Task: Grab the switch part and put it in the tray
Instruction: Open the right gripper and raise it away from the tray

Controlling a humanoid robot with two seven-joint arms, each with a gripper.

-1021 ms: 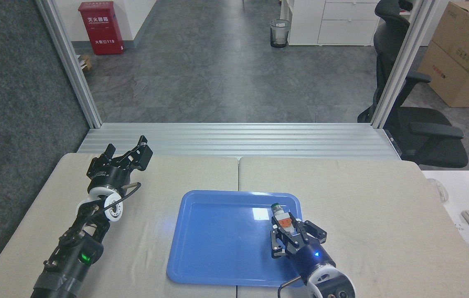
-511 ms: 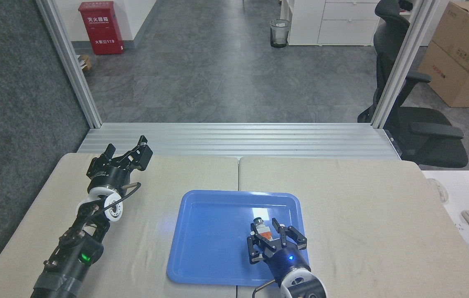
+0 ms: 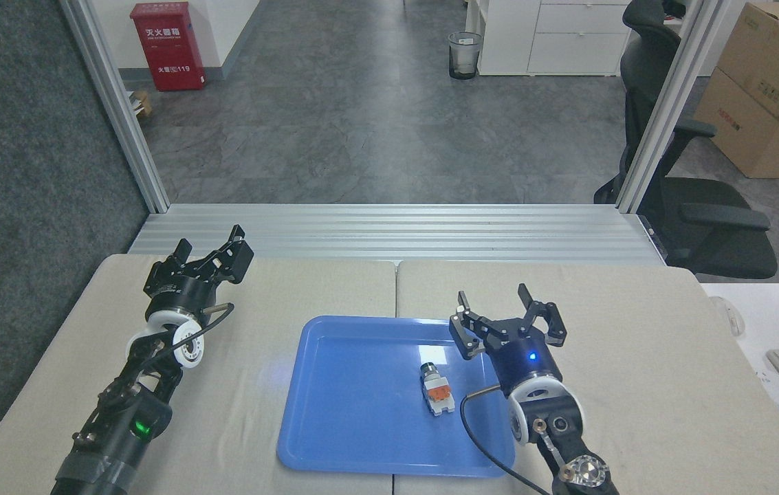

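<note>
— Beige cloth is seen covering the table point(image 3: 637, 357), on which the tray point(image 3: 334, 426) is set near the front middle. Where is the switch part found?

— Inside the tray, the switch part point(image 3: 436, 390) is lying on its side in the right half, green cap toward the tray's far rim, well clear of every edge. Nothing is holding it.

— And the grippers?

— The right gripper point(image 3: 506, 311) is raised above the tray's far right corner with its jaws spread wide and nothing between them. The left gripper point(image 3: 214, 253) is parked well to the left of the tray; its fingers appear parted and empty.

— So placement looks done. What could still be spoiled?

— A cable point(image 3: 475, 440) from the right wrist is looped high over the tray's right side, well above the switch part. If the arm is lowered carelessly, the part could be snagged or swept by that loop, or the tray's rim could be caught and the tray shifted. A rounded cap may also let the part be rolled if it is bumped.
</note>
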